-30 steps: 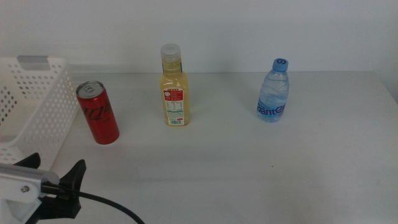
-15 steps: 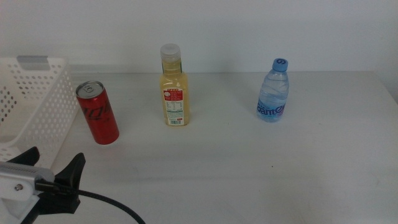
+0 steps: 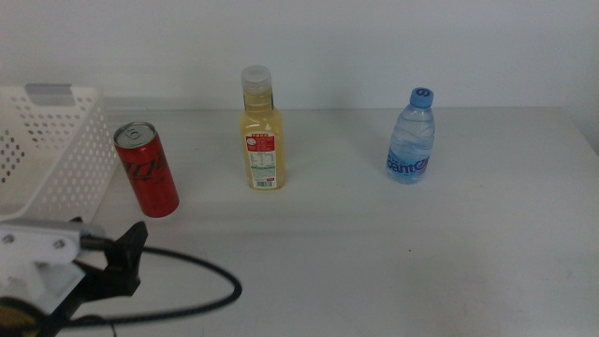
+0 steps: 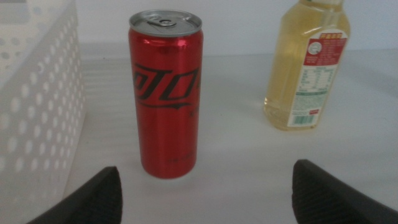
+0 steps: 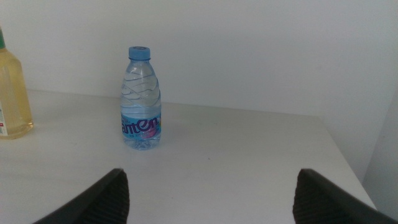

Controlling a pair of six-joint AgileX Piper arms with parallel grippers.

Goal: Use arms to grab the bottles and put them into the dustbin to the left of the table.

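Note:
A slim red can [image 3: 146,170] stands upright just right of the white perforated dustbin [image 3: 47,150]. The yellow-liquid bottle [image 3: 261,131] with white cap stands mid-table, and the blue-capped water bottle [image 3: 413,139] stands to its right. My left gripper [image 3: 112,245] is low at the front left, short of the can, and open. In the left wrist view, the can [image 4: 166,93] stands ahead between the spread jaws of the left gripper [image 4: 208,202], untouched. My right gripper [image 5: 211,202] is open and faces the water bottle [image 5: 140,99] from a distance; this arm is outside the middle view.
The dustbin wall [image 4: 37,106] stands close beside the can. The yellow bottle [image 4: 308,68] is on the can's other side, further back. A thick black cable [image 3: 211,290] loops from the left arm over the table's front. The table's right edge [image 5: 348,168] lies beyond the water bottle.
The left arm has dipped slightly and moved right and forward toward the red can, its cable looping further right. The bottles, can and dustbin have not moved.

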